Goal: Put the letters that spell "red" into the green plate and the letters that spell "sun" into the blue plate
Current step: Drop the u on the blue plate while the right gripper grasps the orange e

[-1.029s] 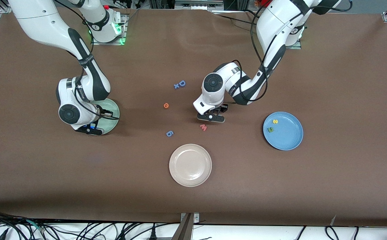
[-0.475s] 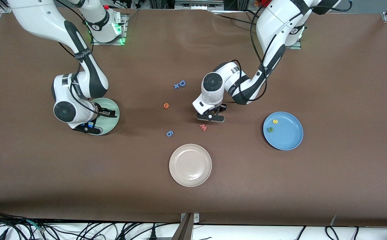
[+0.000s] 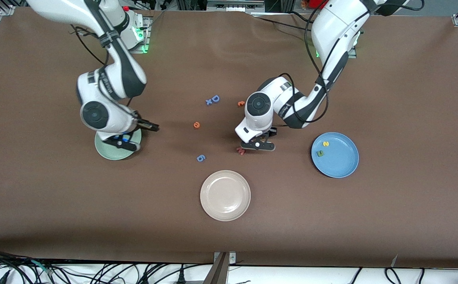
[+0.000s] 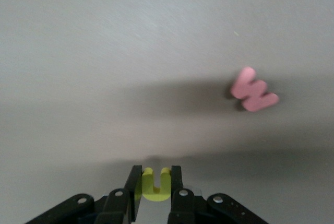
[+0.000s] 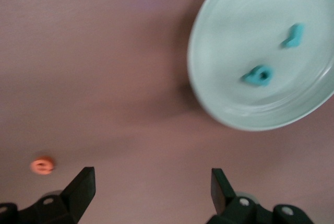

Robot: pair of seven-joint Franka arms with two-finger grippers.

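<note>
Our right end effector (image 5: pixel 148 182), now wide and empty, has left the round mint-green plate (image 5: pixel 209 85) holding the teal foam "r" (image 5: pixel 293 35) and "d" (image 5: pixel 258 75), while our left end effector (image 4: pixel 155 195) has closed on the yellow foam "u" (image 4: pixel 155 185) and lifted it above the bench (image 3: pixel 391 205), so the small orange foam "e" (image 3: pixel 196 125) remains.

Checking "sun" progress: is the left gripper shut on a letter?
Yes. The left gripper is shut on the yellow "u", above the table near the pink "w".

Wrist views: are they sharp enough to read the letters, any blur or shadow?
Left wrist view: slightly soft, a dark shadow band beside the pink w; the yellow u reads clearly. Right wrist view: motion-smeared, green plate rim streaked, orange e fuzzy.
</note>
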